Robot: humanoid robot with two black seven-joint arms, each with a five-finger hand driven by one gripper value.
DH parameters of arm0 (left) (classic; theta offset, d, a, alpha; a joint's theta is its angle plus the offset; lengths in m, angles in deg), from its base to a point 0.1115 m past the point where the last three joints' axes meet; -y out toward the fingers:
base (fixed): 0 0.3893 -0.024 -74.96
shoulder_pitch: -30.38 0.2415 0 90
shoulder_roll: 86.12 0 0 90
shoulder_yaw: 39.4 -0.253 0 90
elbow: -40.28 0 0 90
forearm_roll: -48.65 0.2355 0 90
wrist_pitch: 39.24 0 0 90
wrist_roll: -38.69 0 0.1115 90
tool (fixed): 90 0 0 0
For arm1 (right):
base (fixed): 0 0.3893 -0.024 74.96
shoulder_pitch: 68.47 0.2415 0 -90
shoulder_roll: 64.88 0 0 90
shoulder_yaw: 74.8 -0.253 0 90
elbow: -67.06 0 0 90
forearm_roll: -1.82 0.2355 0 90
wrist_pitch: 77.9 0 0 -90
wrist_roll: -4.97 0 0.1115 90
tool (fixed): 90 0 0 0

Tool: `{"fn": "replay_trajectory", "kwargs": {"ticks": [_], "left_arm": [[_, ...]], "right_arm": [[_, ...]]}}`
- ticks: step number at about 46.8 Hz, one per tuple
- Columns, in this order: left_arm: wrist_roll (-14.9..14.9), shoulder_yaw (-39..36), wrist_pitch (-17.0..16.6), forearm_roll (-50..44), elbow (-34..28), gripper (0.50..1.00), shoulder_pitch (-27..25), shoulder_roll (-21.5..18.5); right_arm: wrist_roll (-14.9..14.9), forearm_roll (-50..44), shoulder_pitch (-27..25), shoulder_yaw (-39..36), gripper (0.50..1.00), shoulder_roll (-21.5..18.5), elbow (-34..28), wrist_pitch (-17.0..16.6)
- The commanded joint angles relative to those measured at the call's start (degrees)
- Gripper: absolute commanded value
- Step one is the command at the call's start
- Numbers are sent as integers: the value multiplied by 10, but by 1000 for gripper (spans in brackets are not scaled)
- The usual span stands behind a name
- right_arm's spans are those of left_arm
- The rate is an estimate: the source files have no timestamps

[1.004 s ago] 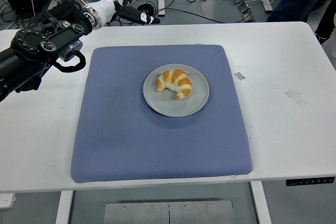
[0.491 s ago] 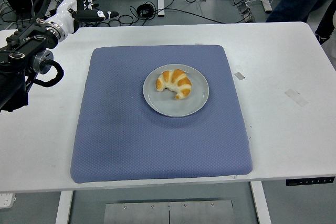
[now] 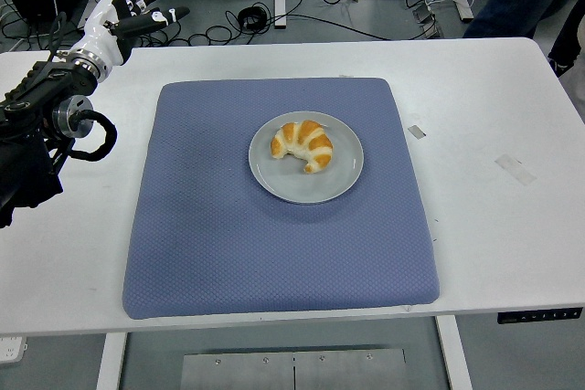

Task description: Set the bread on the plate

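left hand [image 3: 123, 14] is retreating to frame's upper left, fingers spread, empty | bread [image 3: 303, 144] is lying on plate [image 3: 274, 180] | task looking done

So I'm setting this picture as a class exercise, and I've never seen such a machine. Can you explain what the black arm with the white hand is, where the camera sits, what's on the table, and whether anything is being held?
The camera sits high on the robot's own side, looking down over a white table. The black arm entering from the left is the robot's left arm, and it ends in a white five-fingered robot hand at the table's far left corner. Its fingers are spread and it holds nothing. The right arm is out of view. On the table lies a blue mat; on the mat is a grey plate, and on the plate is the bread, a croissant. So the bread already rests on the plate. The floor behind has cables, and part of a person shows at the top right.
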Motion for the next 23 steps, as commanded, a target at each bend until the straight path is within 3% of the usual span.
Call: {"fn": "replay_trajectory", "kwargs": {"ticks": [1, 23], "left_arm": [[-2, 4, 0, -14, 0, 975, 1, 1], [-4, 4, 0, -24, 0, 975, 6, 20]], "right_arm": [[0, 0, 0, 0, 1000, 0, -1, 0], [0, 0, 0, -1, 1000, 0, 2, 0]]}}
